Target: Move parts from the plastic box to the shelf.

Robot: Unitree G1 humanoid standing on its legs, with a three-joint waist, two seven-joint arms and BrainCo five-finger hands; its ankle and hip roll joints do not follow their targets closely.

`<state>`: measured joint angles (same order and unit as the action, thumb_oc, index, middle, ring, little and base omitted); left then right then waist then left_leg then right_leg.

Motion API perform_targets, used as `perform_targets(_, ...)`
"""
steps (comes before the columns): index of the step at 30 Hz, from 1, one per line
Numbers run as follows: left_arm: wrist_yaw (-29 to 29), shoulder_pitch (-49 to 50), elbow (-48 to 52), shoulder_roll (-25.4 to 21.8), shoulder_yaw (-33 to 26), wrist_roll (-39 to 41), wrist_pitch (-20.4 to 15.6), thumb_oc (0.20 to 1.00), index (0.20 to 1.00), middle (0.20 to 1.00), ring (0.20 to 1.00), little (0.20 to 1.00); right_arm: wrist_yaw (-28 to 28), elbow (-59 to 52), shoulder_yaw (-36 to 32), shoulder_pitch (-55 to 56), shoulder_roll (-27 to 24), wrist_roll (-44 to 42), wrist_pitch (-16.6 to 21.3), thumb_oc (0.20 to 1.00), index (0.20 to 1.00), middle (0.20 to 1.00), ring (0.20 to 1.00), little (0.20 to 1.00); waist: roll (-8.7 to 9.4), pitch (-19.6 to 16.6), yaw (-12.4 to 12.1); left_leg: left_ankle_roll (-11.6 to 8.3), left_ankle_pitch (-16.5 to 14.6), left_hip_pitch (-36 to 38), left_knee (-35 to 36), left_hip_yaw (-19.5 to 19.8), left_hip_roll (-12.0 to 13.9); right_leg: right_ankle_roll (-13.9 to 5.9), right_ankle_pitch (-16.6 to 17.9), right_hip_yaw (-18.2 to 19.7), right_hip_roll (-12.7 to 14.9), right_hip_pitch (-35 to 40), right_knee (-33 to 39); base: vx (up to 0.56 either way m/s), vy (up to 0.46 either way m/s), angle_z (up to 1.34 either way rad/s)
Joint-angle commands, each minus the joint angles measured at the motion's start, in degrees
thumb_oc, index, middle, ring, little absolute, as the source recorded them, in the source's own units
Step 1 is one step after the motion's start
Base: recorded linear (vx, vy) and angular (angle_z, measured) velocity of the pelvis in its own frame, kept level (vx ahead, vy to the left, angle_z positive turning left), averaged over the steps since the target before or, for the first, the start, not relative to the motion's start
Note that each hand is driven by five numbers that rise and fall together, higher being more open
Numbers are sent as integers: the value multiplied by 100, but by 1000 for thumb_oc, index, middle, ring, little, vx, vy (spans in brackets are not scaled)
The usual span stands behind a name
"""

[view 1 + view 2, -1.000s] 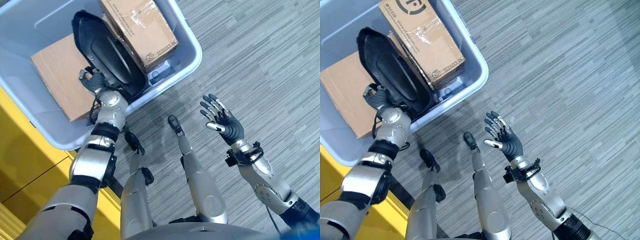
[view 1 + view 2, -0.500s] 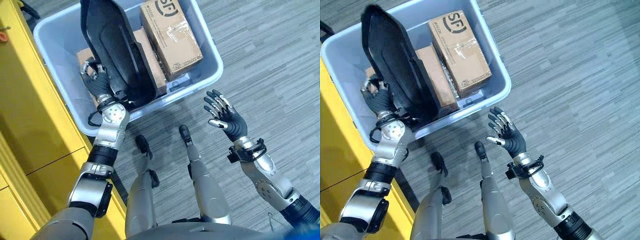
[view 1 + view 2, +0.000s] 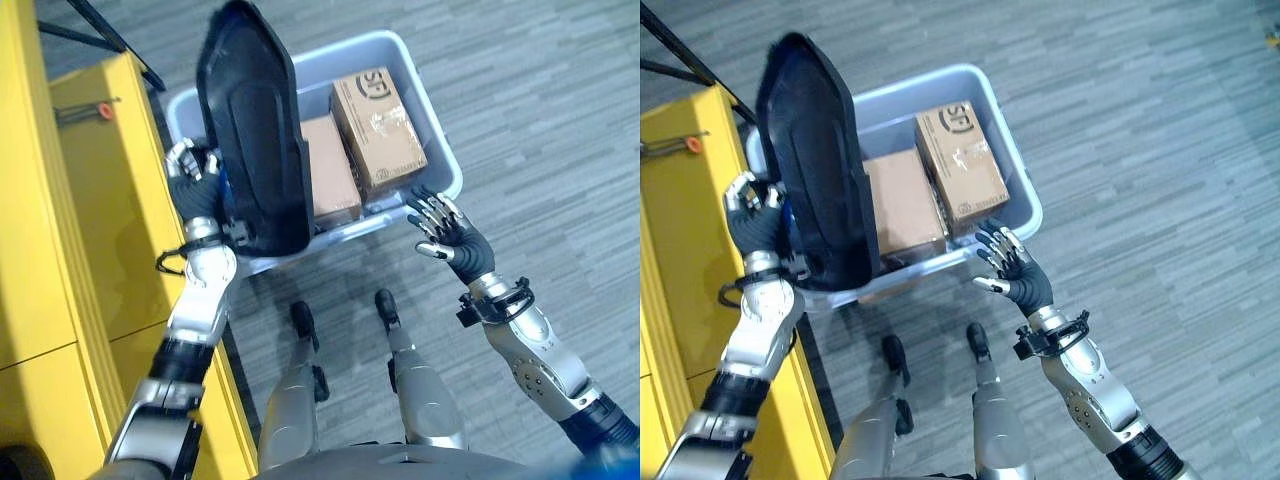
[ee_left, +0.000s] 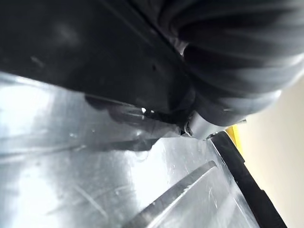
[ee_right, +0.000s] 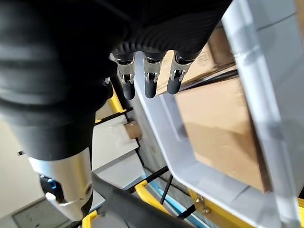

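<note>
- Left eye view has the long black part [image 3: 255, 150] now raised nearly upright, its upper end well above the rim of the plastic box [image 3: 440, 150]; a second ago it lay low among the cartons.
- Left hand [image 3: 192, 182] is curled round the part's edge, on the side facing the yellow shelf [image 3: 45, 200] (the lift looks well under way, the placing not yet begun).
- Two cardboard boxes [image 3: 378, 130] remain in the box, beyond the held part.
- Right hand [image 3: 1012, 268] hovers spread and empty just beside the box's near rim, closer to it than before.
</note>
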<state>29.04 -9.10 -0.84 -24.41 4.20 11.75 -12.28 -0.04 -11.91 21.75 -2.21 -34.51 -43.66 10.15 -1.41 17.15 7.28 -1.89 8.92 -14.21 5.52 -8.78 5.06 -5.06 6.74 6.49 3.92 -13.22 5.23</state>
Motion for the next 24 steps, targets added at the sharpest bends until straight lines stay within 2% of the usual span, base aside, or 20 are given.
perform_targets(1, -693, -71, 157, -430, -57, -243, -349, 200, 200, 200, 200, 200, 311, -113, -157, 338, 92, 41, 64, 1000, 1000, 1000, 1000, 1000, 105, -562, -134, -409, -593, 774, -63, 467, 366, -364, -676, -418, 385, -42, -972, 45, -15, 26)
perform_targets(5, -1397, 701, 543, -563, -153, 216, -365, 200, 200, 200, 200, 200, 492, -114, -316, 437, 88, 172, -54, 1000, 1000, 1000, 1000, 1000, 57, -750, -221, -394, -614, 1066, -125, 679, 431, -276, -1055, -571, 302, 236, -1385, 45, -66, 29)
perform_targets(6, -1625, 1053, 687, -550, -170, 356, -344, 200, 200, 200, 200, 200, 552, -49, -369, 491, 110, 179, -112, 1000, 1000, 1000, 1000, 1000, 51, -875, -308, -408, -582, 1157, -144, 842, 497, -238, -1187, -743, 262, 409, -1502, 54, -159, 54)
perform_targets(8, -1901, 1367, 784, -468, -144, 809, -307, 200, 200, 200, 200, 200, 584, 45, -421, 503, 136, 217, -151, 1000, 1000, 1000, 1000, 1000, 43, -1009, -394, -420, -529, 1211, -148, 995, 561, -189, -1299, -912, 208, 573, -1552, 27, -145, 59)
perform_targets(12, -2222, 2028, 1083, -306, -170, 1173, -199, 200, 200, 200, 200, 200, 643, 52, -532, 579, 158, 222, -151, 1000, 1000, 1000, 1000, 1000, 62, -1134, -519, -453, -391, 1305, -195, 1216, 686, -60, -1472, -1192, 87, 861, -1589, 3, -157, 39)
perform_targets(15, -2438, 2388, 1187, -194, -176, 1400, -84, 200, 200, 200, 200, 200, 699, 82, -518, 519, 138, 254, -149, 1000, 1000, 1000, 1000, 1000, 74, -1162, -689, -531, -104, 1320, -237, 1494, 795, 89, -1609, -1463, -65, 1137, -1566, -23, -170, 37)
perform_targets(19, -2546, 2404, 1237, -185, -61, 1520, -50, 200, 200, 200, 200, 200, 594, 357, -425, 151, 128, 396, -37, 1000, 1000, 1000, 1000, 1000, 18, -1048, -933, -780, 719, 984, -123, 1954, 881, 258, -1685, -1914, -218, 1282, -1416, -135, -141, 64)
perform_targets(20, -2548, 2376, 1211, -179, -42, 1507, -45, 200, 200, 200, 200, 200, 550, 393, -448, 102, 124, 402, -9, 1000, 1000, 1000, 1000, 1000, 6, -1019, -921, -770, 802, 845, -114, 2012, 841, 273, -1640, -2009, -201, 1244, -1396, -199, -41, 84)
perform_targets(21, -2511, 2304, 1145, -160, -24, 1457, -64, 200, 200, 200, 200, 200, 532, 415, -445, 33, 99, 422, 19, 1000, 1000, 1000, 1000, 1000, 36, -961, -916, -689, 808, 746, -135, 1849, 761, 304, -1576, -2111, -136, 1226, -1358, -217, -21, 89)
perform_targets(22, -2503, 2286, 1091, -125, -44, 1450, -58, 200, 200, 200, 200, 200, 512, 418, -422, 1, 109, 406, 4, 1000, 1000, 1000, 1000, 1000, 72, -932, -922, -614, 683, 754, -212, 1741, 686, 310, -1516, -2156, -88, 1177, -1324, -236, -29, 96)
perform_targets(24, -2486, 2222, 1029, -74, -60, 1416, -75, 200, 200, 200, 200, 200, 503, 455, -396, 7, 92, 398, 1, 1000, 1000, 1000, 1000, 1000, 164, -924, -912, -450, 215, 851, -750, 1511, 559, 340, -1349, -2347, 49, 1111, -1182, -251, -39, 101)
